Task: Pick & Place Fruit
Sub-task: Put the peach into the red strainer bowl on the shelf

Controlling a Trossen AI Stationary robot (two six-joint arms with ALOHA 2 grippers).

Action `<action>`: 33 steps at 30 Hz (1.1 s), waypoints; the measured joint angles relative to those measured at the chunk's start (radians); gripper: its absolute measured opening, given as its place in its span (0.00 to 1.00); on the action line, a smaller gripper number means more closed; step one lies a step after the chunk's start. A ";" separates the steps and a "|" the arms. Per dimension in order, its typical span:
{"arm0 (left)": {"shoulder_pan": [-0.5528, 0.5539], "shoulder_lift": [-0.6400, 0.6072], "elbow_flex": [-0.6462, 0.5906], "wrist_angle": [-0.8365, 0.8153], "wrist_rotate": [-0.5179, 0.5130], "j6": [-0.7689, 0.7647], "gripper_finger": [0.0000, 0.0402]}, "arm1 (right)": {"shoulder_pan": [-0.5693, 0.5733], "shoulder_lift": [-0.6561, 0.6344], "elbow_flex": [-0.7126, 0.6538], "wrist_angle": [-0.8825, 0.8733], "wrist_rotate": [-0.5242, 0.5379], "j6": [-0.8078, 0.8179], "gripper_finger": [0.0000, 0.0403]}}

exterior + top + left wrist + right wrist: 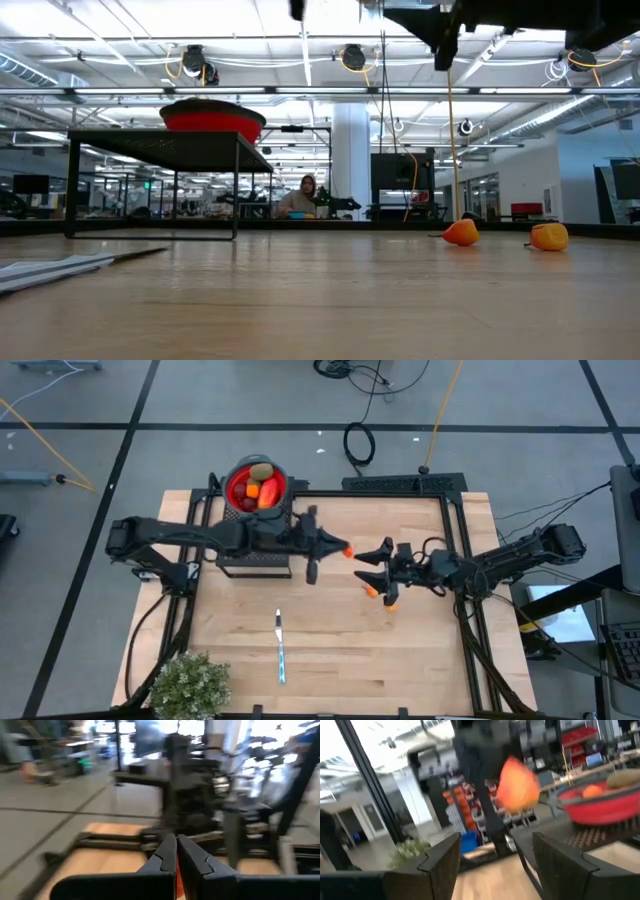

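Observation:
My left gripper (343, 548) hovers over the table's middle, shut on a tiny orange bit (348, 549). My right gripper (362, 556) faces it from the right, open and touching nothing; in its wrist view the orange bit (518, 785) floats just beyond its fingers. Two more orange bits (372, 591) (391, 603) lie on the wood below the right gripper, also in the low view (461, 232) (549, 236). A red bowl (232, 488) on a black stand holds a brown-green oval (261, 470), orange and dark red pieces. My left gripper pinches the orange bit (177, 870) between its two fingers (162, 857), coming level from the table's left. Only a sliver of orange shows between them in the left wrist view. The bit is lifted clear of the table.
A slim knife (281, 647) lies on the near middle of the table. A bushy green plant (190, 685) stands at the near left corner. The black mesh stand (255, 563) under the bowl sits at the far left. Bare wood lies near right of centre.

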 joint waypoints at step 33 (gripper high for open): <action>0.509 -0.281 0.001 -0.717 -0.386 -0.102 0.00 | 0.000 0.000 0.000 -0.087 -0.030 -0.023 0.00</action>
